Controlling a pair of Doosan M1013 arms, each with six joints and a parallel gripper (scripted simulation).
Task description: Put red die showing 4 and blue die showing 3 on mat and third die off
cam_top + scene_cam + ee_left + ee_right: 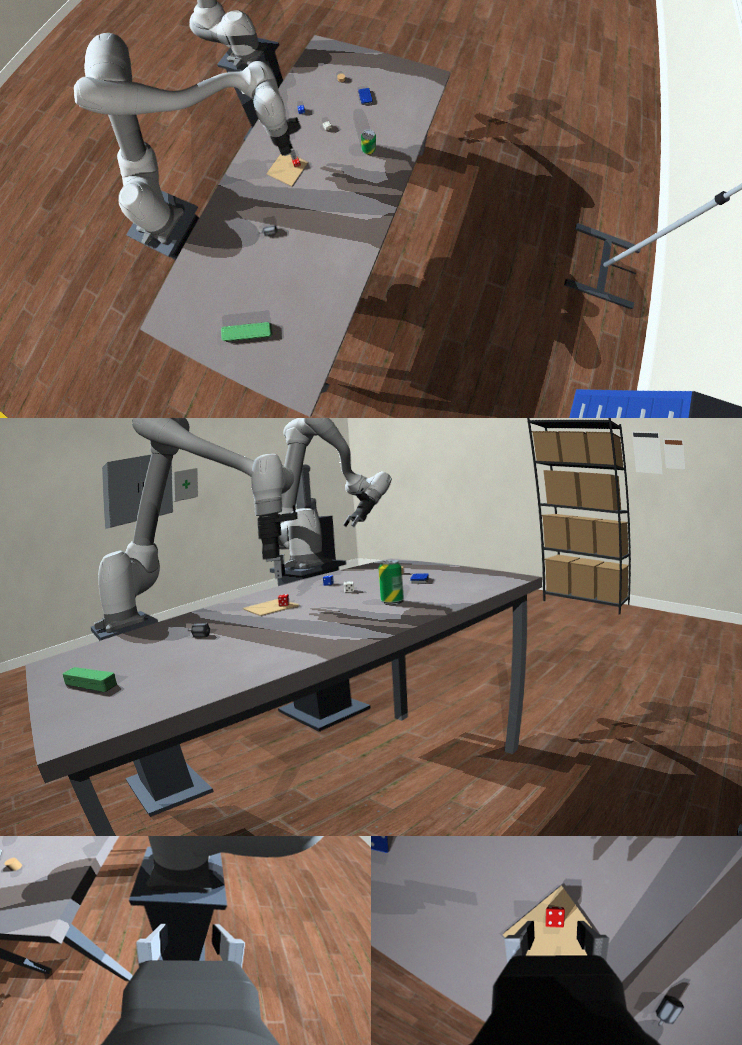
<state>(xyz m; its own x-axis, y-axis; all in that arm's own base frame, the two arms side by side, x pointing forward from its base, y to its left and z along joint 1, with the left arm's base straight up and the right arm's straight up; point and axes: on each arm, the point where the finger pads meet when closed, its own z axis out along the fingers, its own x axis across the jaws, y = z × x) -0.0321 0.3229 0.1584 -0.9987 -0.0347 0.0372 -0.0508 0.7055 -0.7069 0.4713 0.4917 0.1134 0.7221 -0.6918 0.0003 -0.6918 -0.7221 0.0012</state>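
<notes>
The red die (295, 162) (283, 600) (555, 917) sits flat on the tan mat (282, 173) (262, 609) (518, 927), near one corner and inside its edges; its top shows four pips. My right gripper (277, 569) (556, 929) is open and empty above the mat, clear of the die. The blue die (301, 109) (327, 580) (379, 842) sits on the table off the mat; its top number is too small to read. The white die (327, 125) (348, 586) is also off the mat. My left gripper (351, 521) (189, 933) is open and empty, high beyond the table.
A green can (368, 142) (390, 583) stands beyond the white die. A blue box (365, 96) (419, 578) and a small tan cylinder (341, 77) (13, 864) lie farther off. A dark object (268, 230) (200, 629) (669, 1010) and a green block (245, 331) (89, 679) lie on the other side.
</notes>
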